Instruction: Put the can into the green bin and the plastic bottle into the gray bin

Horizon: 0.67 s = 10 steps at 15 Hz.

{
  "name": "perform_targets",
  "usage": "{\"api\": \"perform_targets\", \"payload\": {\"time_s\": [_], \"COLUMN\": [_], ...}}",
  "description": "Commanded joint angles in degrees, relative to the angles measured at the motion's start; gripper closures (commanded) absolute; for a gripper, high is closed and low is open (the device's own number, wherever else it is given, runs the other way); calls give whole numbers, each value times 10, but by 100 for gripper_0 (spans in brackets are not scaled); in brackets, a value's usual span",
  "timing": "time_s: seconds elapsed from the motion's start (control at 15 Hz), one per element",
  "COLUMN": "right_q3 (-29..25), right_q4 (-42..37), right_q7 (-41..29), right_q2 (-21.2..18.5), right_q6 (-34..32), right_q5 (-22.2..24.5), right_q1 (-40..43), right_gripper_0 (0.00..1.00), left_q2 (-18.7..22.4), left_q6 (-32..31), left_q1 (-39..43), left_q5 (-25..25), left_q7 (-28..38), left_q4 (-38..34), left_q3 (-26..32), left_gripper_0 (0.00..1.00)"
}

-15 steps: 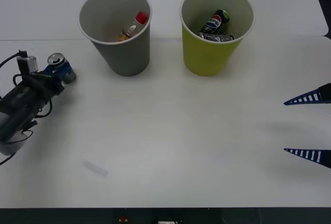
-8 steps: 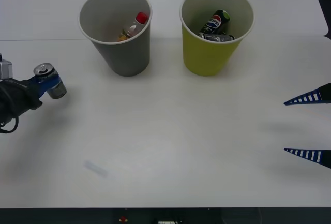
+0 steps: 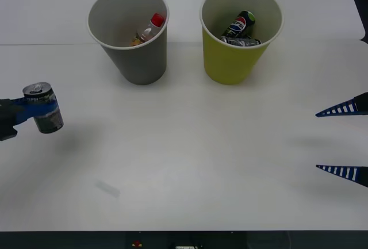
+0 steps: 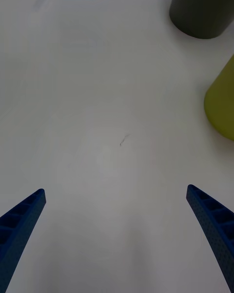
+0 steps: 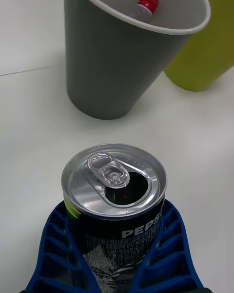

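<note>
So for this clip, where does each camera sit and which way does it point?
Front: above the arms, looking down at the gray bin and green bin; both claws at the edges.
Right wrist: on the right arm, facing the table, right claw open.
Left wrist: on the left arm, left claw gripping the can.
Shared: both bins.

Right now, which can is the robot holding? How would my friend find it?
Start at the gray bin on the white table, then look toward the table's left edge. There the left tool is shut on the can, upright and lifted. Its opened silver top faces up, unlike the Pepsi can lying inside the green bin.
</note>
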Motion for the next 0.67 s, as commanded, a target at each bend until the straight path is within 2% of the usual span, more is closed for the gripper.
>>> {"api": "perform_targets", "payload": {"time_s": [0.07, 0.2, 0.47, 0.67], "right_q3": [0, 0, 0, 0], "right_q4": [0, 0, 0, 0], "right_q7": [0, 0, 0, 0], "right_q2": [0, 0, 0, 0], "right_q6": [0, 0, 0, 0], "right_q5": [0, 0, 0, 0], "right_q1": [0, 0, 0, 0], "right_gripper_0": [0, 0, 0, 0], "left_q2": [0, 0, 3, 10], "left_q6": [-49, -63, -63, -63], "left_q1": [2, 2, -7, -44], "left_q5": [0, 4, 3, -31], "left_q7": [63, 115, 175, 182], "left_q4": [-78, -123, -187, -205], "left_q3": [21, 20, 1, -34], "left_gripper_0": [100, 100, 100, 100]}}
